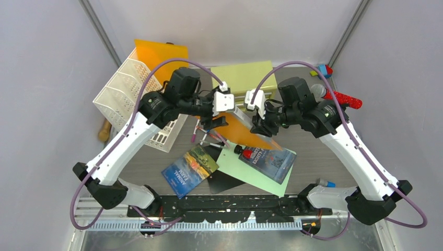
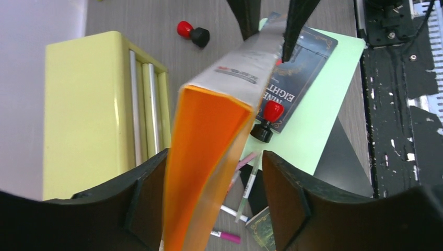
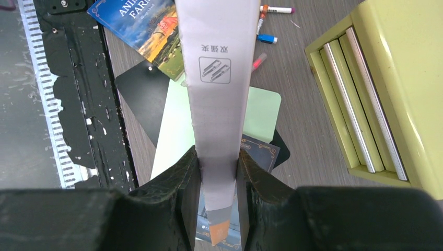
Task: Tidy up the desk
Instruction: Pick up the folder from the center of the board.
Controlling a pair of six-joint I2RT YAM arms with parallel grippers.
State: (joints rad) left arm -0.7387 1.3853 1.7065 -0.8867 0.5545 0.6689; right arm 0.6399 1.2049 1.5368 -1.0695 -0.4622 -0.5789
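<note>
**Orange folder between both grippers, above the desk**

I find the desk lying flat under both arms. Its black perforated rail runs along the near edge, by the arm bases.

Right gripper: its fingers are pinched onto the grey spine of the orange folder, one pad flat against each side. I see no gap on either side.

Left gripper: its fingers are spread, with the other end of the folder standing between them. The folder sits close against one finger, and I can see clear space to the other. This gripper has no clamp on the folder.

In the overhead view the folder spans the gap between the two grippers, raised above the clutter.

Items on the desk:
- A yellow-green drawer cabinet at the far side, behind the grippers.
- A pale green sheet below the folder, with a dark blue book lying on it.
- A red-capped black stamp at that book's edge.
- A second stamp on bare wood near the cabinet.
- A landscape-cover book to the left of the sheet.
- Loose pens beneath the left gripper.
- A white mesh file rack at far left.
</note>
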